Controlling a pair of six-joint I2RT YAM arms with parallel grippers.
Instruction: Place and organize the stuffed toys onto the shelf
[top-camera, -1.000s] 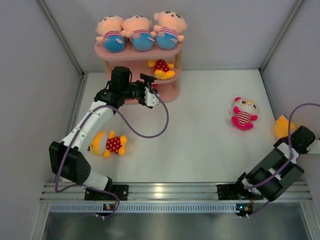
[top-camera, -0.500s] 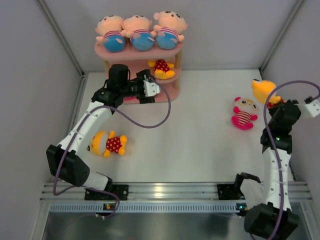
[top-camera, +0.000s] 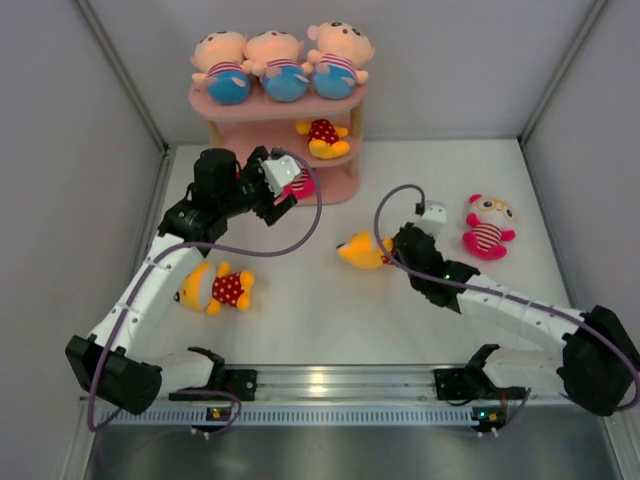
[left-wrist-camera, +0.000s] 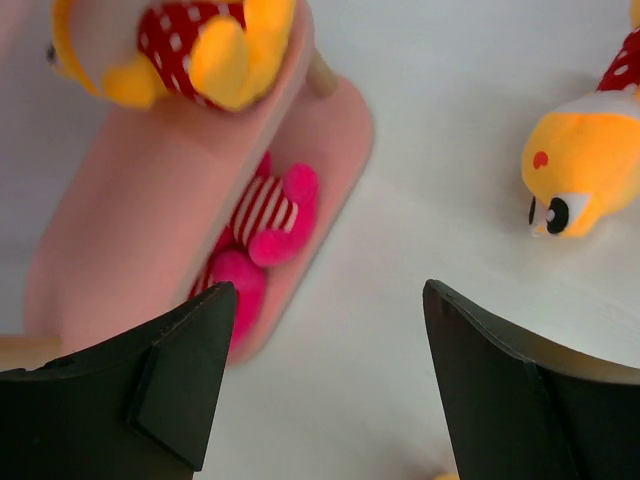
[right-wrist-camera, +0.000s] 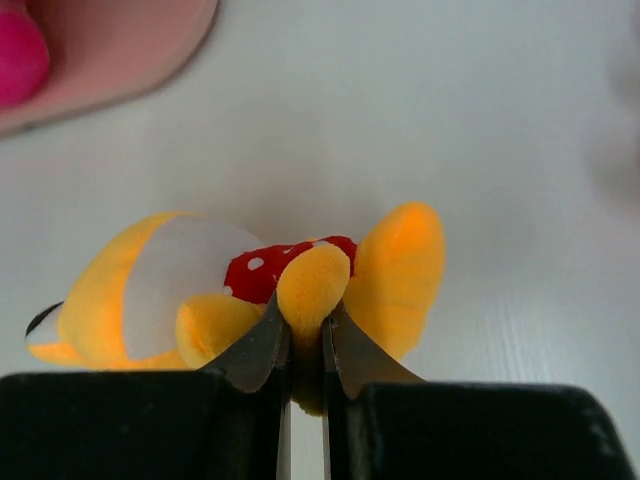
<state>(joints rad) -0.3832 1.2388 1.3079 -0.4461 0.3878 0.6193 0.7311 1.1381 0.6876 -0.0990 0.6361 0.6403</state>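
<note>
The pink shelf (top-camera: 345, 185) stands at the back. Three peach-headed dolls (top-camera: 285, 68) sit on its top board. A yellow polka-dot toy (top-camera: 322, 137) lies on the middle board. A pink-white striped toy (top-camera: 300, 186) lies on the bottom board and also shows in the left wrist view (left-wrist-camera: 270, 215). My left gripper (top-camera: 283, 192) is open and empty just in front of it (left-wrist-camera: 325, 340). My right gripper (top-camera: 385, 255) is shut on a limb of a second yellow toy (top-camera: 358, 250) at mid-table (right-wrist-camera: 305, 330). A third yellow toy (top-camera: 215, 288) lies at the front left. Another pink-white toy (top-camera: 487, 227) lies at the right.
Grey walls close the table on the left, back and right. The shelf's bottom board (right-wrist-camera: 120, 40) shows at the upper left of the right wrist view. The left arm's cable (top-camera: 315, 225) loops between the shelf and the held toy.
My right arm has swung from the far right to mid-table, carrying the yellow toy. My left gripper has drawn back a little to the left from the shelf's bottom board.
</note>
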